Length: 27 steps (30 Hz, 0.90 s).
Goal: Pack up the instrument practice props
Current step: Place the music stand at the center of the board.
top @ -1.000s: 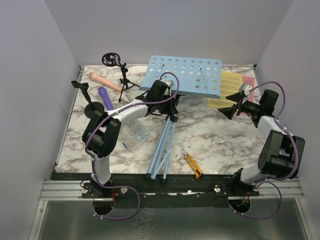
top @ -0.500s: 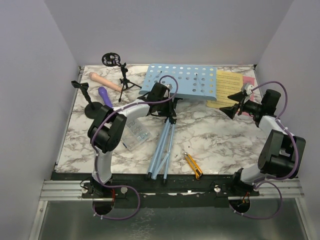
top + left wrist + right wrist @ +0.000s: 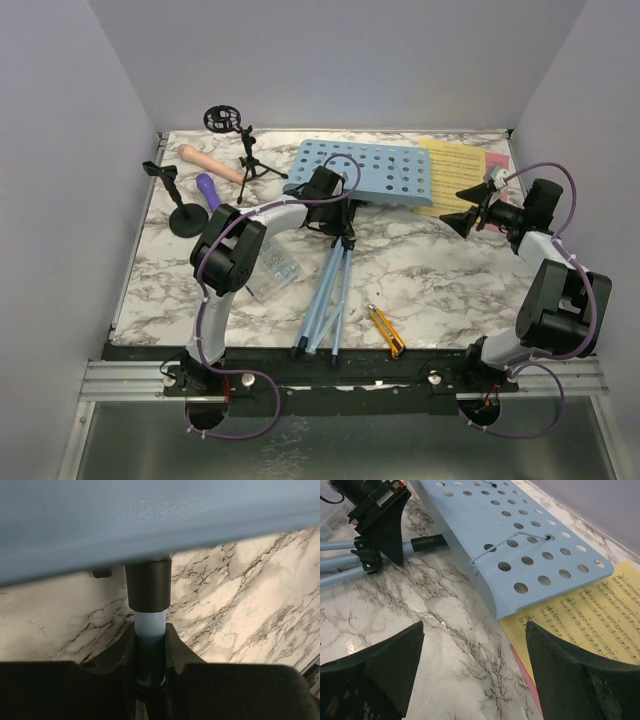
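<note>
The light-blue perforated music rack lies at the back middle, its tripod legs reaching toward the near edge. My left gripper is shut on the rack's pole just below the plate. My right gripper is open and empty, well above the marble beside the rack's corner. The yellow page lies over the pink page, partly under the rack. Both also show in the right wrist view: yellow page, pink page. The beige microphone, purple microphone and two black mounts are at the back left.
A clear plastic box of small parts lies by the left arm. A yellow-and-black utility knife lies near the front edge, right of the tripod legs. Walls close in the table on three sides.
The music rack's plate has tipped down flatter toward the table and now covers less of the yellow page. My left gripper turned with the pole. The right arm barely moved.
</note>
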{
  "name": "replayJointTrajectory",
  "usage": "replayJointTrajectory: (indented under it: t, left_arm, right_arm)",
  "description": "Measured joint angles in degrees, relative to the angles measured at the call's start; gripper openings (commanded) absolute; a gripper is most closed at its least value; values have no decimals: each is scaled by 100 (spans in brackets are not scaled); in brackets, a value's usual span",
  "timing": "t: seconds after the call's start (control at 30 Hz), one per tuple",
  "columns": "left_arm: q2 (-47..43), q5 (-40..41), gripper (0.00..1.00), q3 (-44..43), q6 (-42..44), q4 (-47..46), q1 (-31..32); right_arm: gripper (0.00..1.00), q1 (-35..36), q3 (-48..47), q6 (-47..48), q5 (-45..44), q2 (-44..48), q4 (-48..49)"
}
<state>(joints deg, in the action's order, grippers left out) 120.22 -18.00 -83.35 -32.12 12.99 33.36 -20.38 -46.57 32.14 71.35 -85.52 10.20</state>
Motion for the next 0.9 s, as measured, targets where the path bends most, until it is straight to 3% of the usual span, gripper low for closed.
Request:
replayJointTrajectory:
  t: [0.17,0.33,0.63,0.9]
  left_arm:
    - [188,-4,1,-343,7,297,4]
    - [372,-4,10,-702,-4,627,26]
    - [468,2,46,-911,66,634,35]
    - [415,2,57,-1064,136,437,2]
  right_arm:
    - [86,0,0,-48,4,0,9]
    - [86,0,0,-63,4,0,28]
    - [86,-26,0,-63,7,0,39]
    - [86,-85,0,-83,11,0,44]
